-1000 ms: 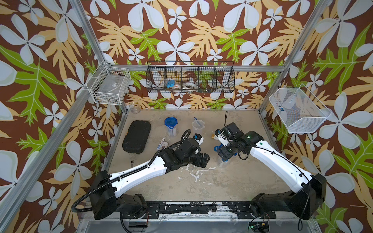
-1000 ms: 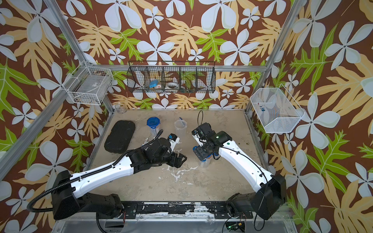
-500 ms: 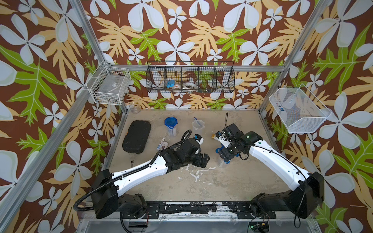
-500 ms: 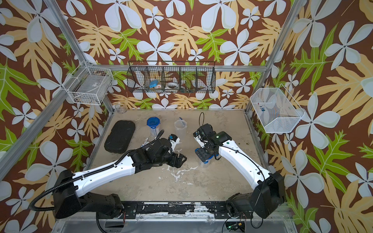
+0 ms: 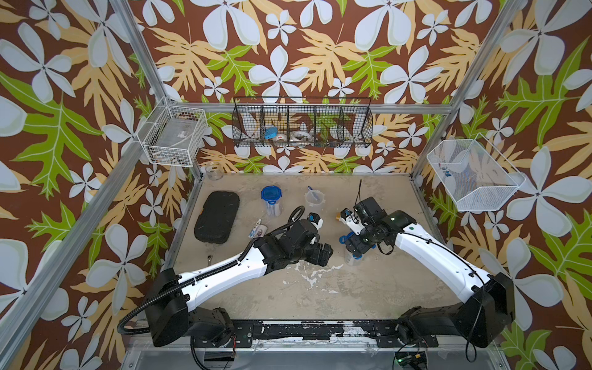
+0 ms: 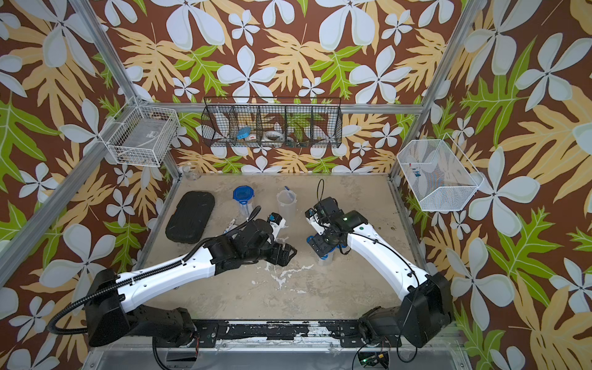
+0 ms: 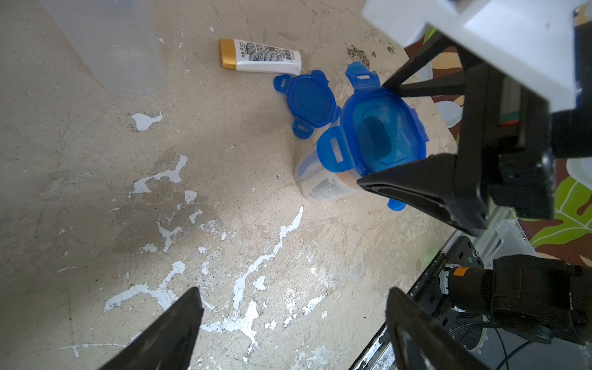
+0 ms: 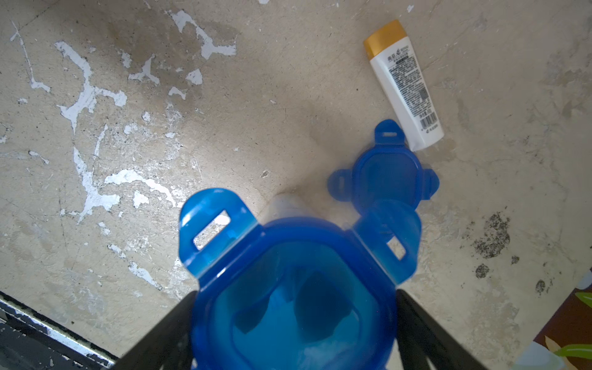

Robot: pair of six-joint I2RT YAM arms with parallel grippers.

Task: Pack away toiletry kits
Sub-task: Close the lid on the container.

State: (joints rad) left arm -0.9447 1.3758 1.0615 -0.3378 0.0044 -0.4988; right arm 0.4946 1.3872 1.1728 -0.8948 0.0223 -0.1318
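My right gripper (image 8: 295,293) is shut on a blue four-tab lid (image 8: 298,288), one finger on each side. The lid sits on top of a clear cup (image 7: 320,185) with its tabs flared up. In both top views this gripper (image 5: 354,245) hangs over that cup (image 6: 325,258). A loose blue lid (image 7: 307,102) and a white gold-capped bottle (image 7: 259,59) lie just behind it. My left gripper (image 7: 293,293) is open above bare table, a little left of the cup. Further back stand a lidded cup (image 5: 270,200) and an open cup (image 5: 313,198) with a toothbrush in it. A small tube (image 5: 258,224) lies near them.
A black oblong case (image 5: 217,221) lies at the left and a small glass jar (image 5: 214,171) stands in the back left corner. A black wire basket (image 5: 302,126) hangs on the back wall, with white baskets on the left (image 5: 174,134) and right (image 5: 474,176) walls.
My right gripper has shifted slightly toward the front with the blue lid, settling over the cup. The left arm has not moved.
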